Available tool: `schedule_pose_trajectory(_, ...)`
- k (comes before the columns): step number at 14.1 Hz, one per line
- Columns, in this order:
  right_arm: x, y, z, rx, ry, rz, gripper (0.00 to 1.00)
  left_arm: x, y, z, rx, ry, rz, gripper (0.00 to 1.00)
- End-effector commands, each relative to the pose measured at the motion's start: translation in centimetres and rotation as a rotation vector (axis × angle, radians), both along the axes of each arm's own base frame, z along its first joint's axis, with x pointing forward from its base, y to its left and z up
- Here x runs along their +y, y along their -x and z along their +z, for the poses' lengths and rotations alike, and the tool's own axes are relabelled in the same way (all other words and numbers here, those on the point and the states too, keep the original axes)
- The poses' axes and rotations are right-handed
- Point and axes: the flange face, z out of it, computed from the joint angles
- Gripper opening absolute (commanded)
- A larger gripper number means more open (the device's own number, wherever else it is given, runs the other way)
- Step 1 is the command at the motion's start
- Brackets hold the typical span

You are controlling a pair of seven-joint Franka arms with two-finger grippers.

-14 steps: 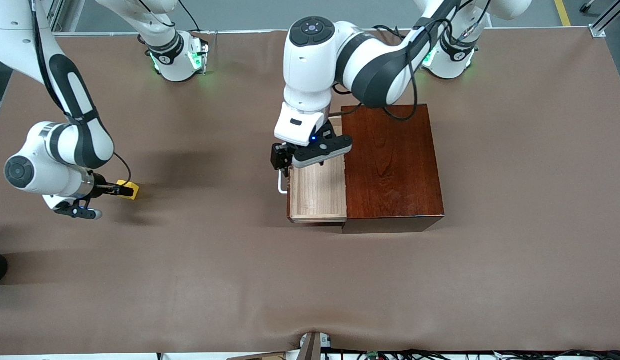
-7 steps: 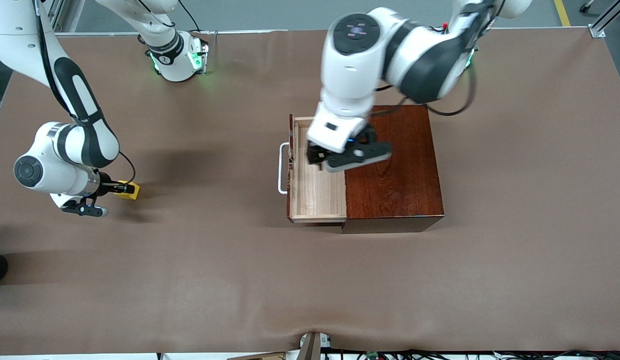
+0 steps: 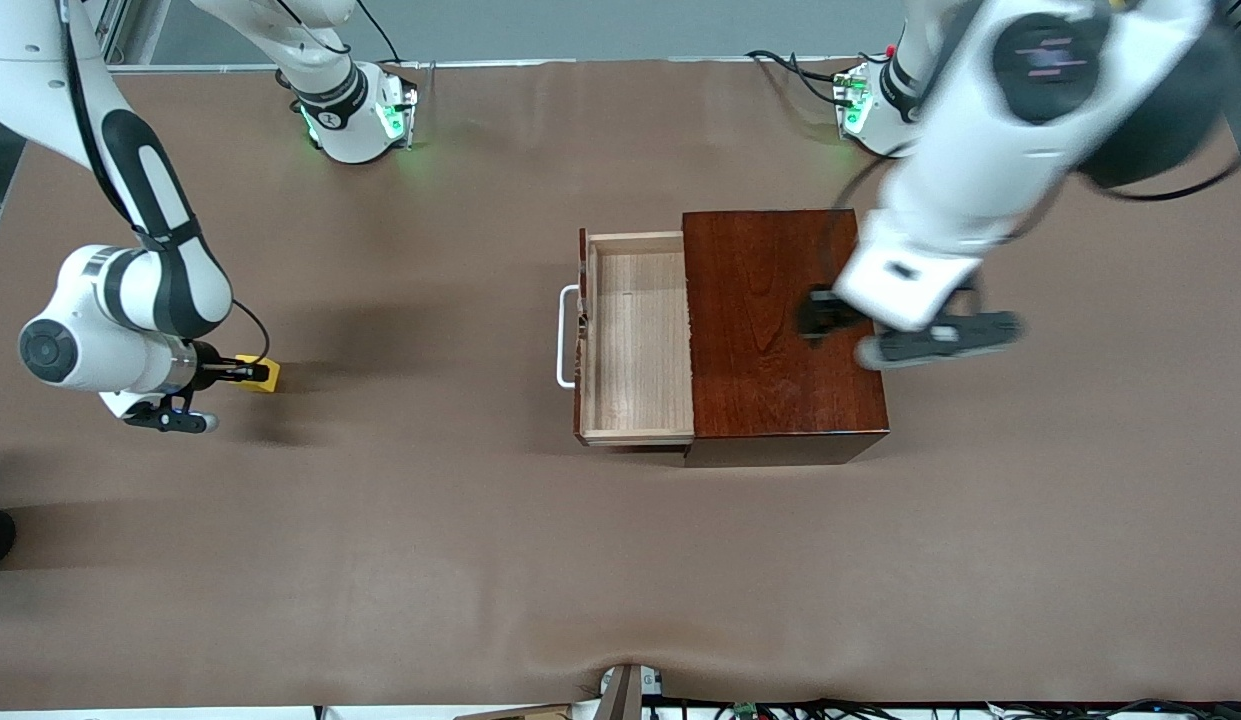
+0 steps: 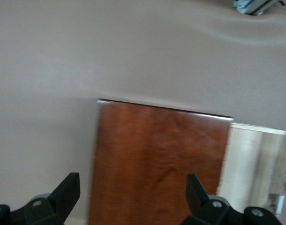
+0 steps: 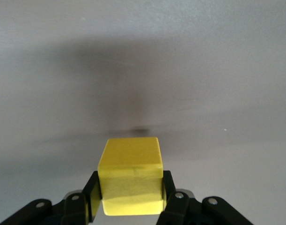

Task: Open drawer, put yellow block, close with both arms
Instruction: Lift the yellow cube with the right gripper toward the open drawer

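Observation:
The drawer stands pulled out of the dark reddish-brown box, its pale tray empty and its white handle facing the right arm's end of the table. My left gripper is open and empty over the box top; its wrist view shows the box and the drawer between wide-spread fingers. My right gripper is shut on the yellow block low at the table near the right arm's end. The block sits squarely between the pads.
The brown table cover has soft wrinkles near the front edge. A small grey fixture sticks up at the middle of the front edge. The arms' green-lit bases stand along the back.
My left arm has let go of the handle and swung up and across the box toward the left arm's end. The drawer stays open. My right gripper with the block has barely moved.

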Motion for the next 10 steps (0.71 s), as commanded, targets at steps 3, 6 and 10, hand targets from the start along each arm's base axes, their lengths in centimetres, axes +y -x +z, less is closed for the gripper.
schedule_pose_trajectory(3, 4.4, -0.7, 5.4, 0.013, -0.029, -0.050, 0.00, 12.1, 1.7, 1.7, 0.007, -0.008, -0.089, 1.00)
schedule_pose_trajectory(6, 8.4, -1.7, 8.5, 0.074, 0.000, -0.127, 0.00, 16.3, 2.9, 2.5, 0.053, -0.011, -0.109, 1.00)
schedule_pose_trajectory(10, 14.9, -2.6, 12.5, 0.123, 0.026, -0.232, 0.00, 16.8, 6.2, 4.1, 0.036, -0.021, -0.101, 1.00)
